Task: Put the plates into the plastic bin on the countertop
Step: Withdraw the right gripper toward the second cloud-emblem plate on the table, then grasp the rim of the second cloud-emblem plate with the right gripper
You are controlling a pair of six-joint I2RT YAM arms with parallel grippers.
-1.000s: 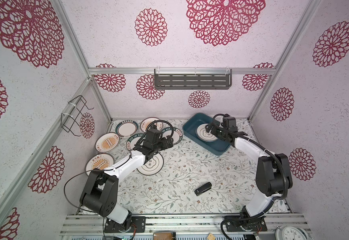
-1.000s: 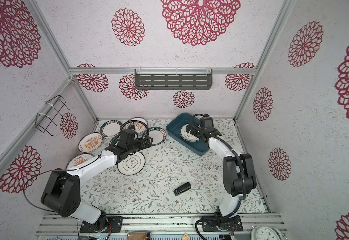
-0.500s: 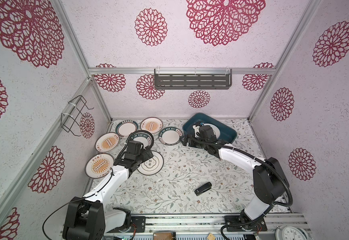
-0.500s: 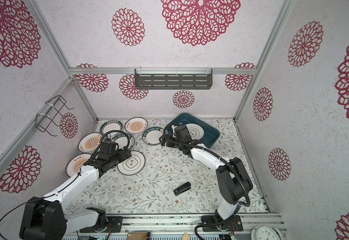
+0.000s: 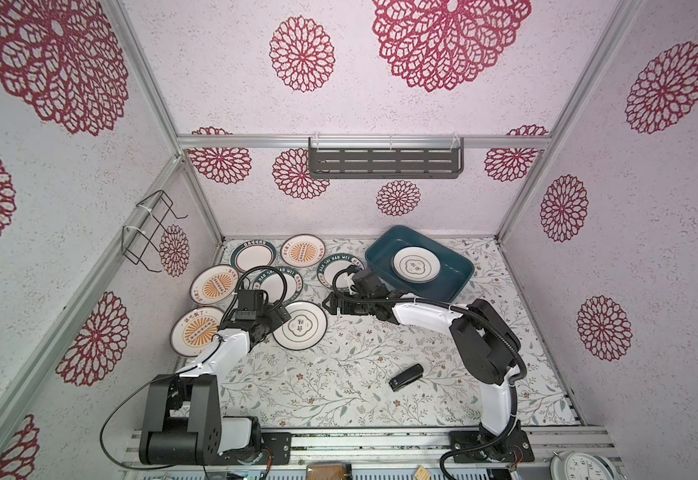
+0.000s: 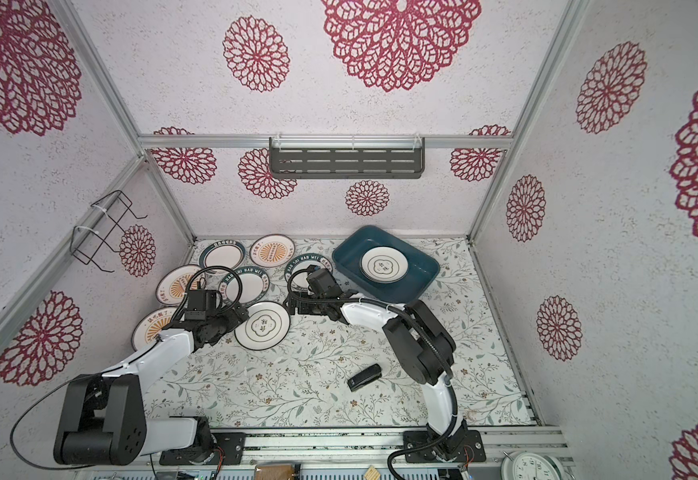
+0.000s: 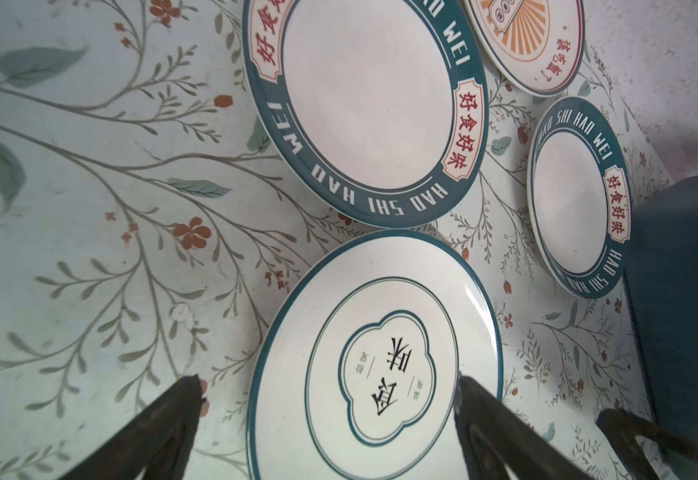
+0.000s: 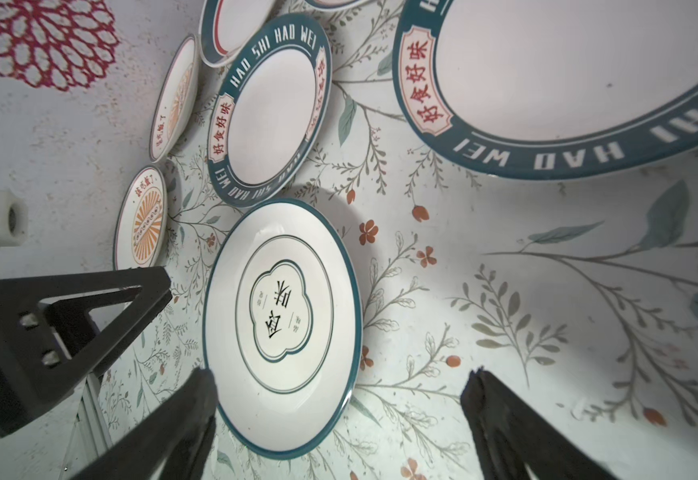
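Top views, bin: the dark teal-blue rectangular plastic bin (image 5: 455, 286), with low walls and rounded corners, sits askew at the far right of the white leaf-printed counter (image 5: 339, 395).
Top views, plate in bin: a round white ceramic plate with thin dark rings (image 5: 415, 264) lies flat near the bin's middle; both top views show it.
Top views, plates on counter: seven lie flat on the left half. Three are teal-rimmed lettered plates (image 5: 253, 254), three are orange sunburst plates (image 5: 302, 250), and a second ringed plate (image 5: 300, 325) lies nearest the front.
Top views, left pincer (image 5: 284, 315): spread and empty, just beside that ringed plate's left edge.
Top views, right pincer (image 5: 327, 304): spread and empty, near the same plate's far right edge, between it and the bin.
Top views, other: a small black oblong object (image 5: 406, 377) lies well apart from the plates.
Left wrist, ringed plate (image 7: 374, 361): glossy white, with a teal edge line, one inner ring and black characters in a lobed frame.
Left wrist, pincer (image 7: 328, 386): the fingers are wide apart, one tip over the bare counter and one over the plate's rim. Contact cannot be told.
Left wrist, beyond: two teal rims read "HAO SHI HAO WEI", with red characters on cream panels. The bin wall (image 7: 679, 291) shows at the edge.
Right wrist, ringed plate (image 8: 282, 307): flat, with its markings clear.
Right wrist, pincer (image 8: 341, 378): spread, with one tip at the plate's rim and the other over the counter.
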